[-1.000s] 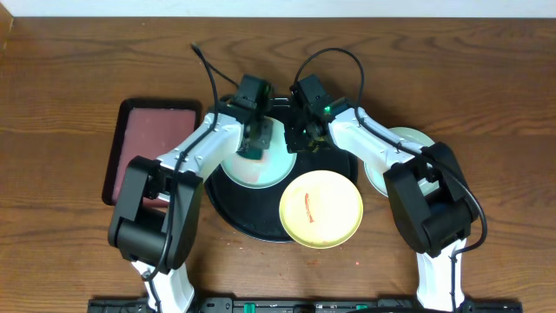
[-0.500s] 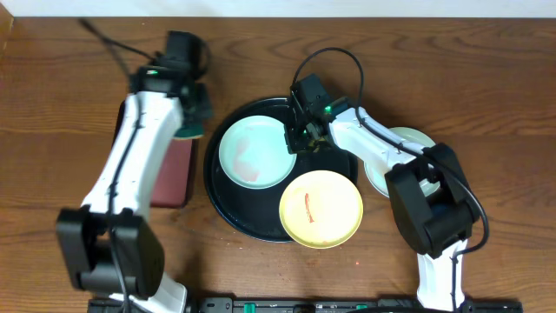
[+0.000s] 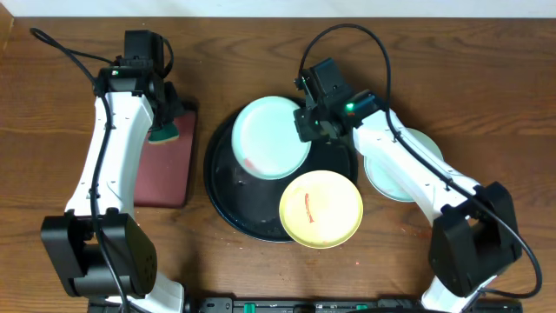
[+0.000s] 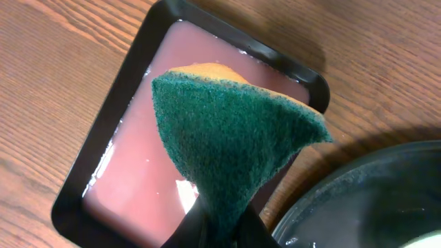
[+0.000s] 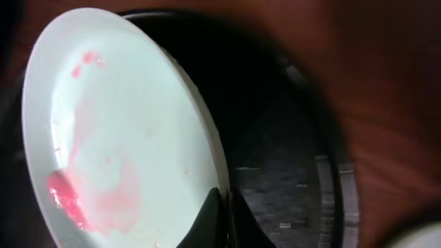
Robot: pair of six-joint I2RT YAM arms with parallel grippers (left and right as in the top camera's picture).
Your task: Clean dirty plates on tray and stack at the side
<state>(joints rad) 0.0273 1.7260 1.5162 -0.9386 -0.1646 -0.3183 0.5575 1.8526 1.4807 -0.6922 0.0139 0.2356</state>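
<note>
Overhead | right gripper [image 3: 305,129] clenched on plate [image 3: 268,139] rim, apparently tilted, above tray [image 3: 233,198] | stack plate [image 3: 407,172] right of tray | left gripper [image 3: 163,122] grasping sponge [image 3: 163,134].

Grained brown wood with a low sheen for the table [image 3: 417,52]. Coarse, fibrous green scouring face over orange foam on the sponge [image 4: 227,145]. Glossy black rim and wet-looking pink floor on the red tray [image 4: 138,172]. Smooth, shiny, pink-smeared blue-green plate [image 5: 103,138]; smooth yellow plate [image 3: 321,209]; glossy black tray [image 3: 248,213].
</note>
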